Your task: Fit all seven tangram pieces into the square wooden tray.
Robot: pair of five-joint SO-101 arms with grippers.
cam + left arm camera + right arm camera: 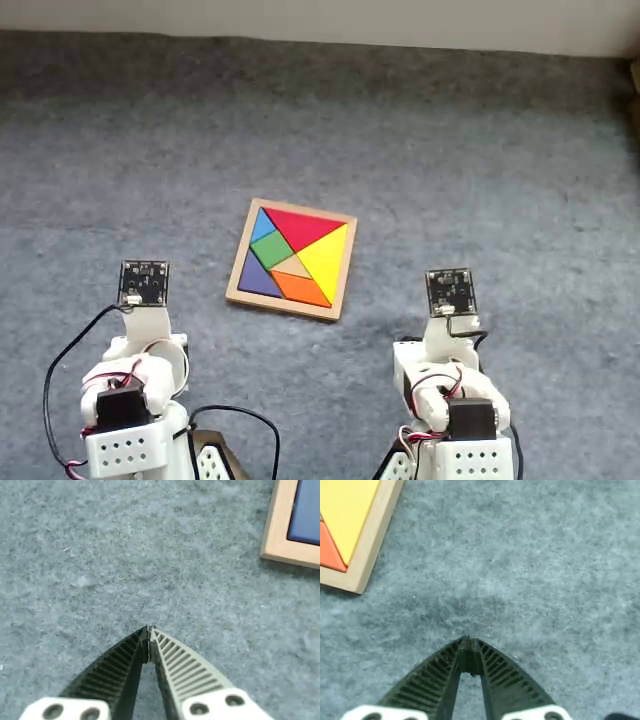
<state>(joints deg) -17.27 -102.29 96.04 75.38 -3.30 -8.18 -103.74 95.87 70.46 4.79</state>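
The square wooden tray (238, 287) lies on the grey carpet in the middle, with coloured tangram pieces fitted inside: red (300, 227), yellow (328, 260), orange (300, 288), dark blue (255, 278), green (270, 250), light blue (263, 225) and a tan one (292, 266). My left gripper (149, 629) rests shut over bare carpet, with the tray corner (280, 530) and the dark blue piece (307, 510) off to one side. My right gripper (468, 640) is shut too, over carpet near the tray's corner (362, 560) holding yellow (345, 510) and orange (327, 555).
Both arms sit pulled back at the near edge, the left arm (135, 385) and the right arm (450, 385), with cables (240, 415) trailing beside them. Grey carpet surrounds the tray on all sides. A pale wall edge (320, 20) runs along the far side.
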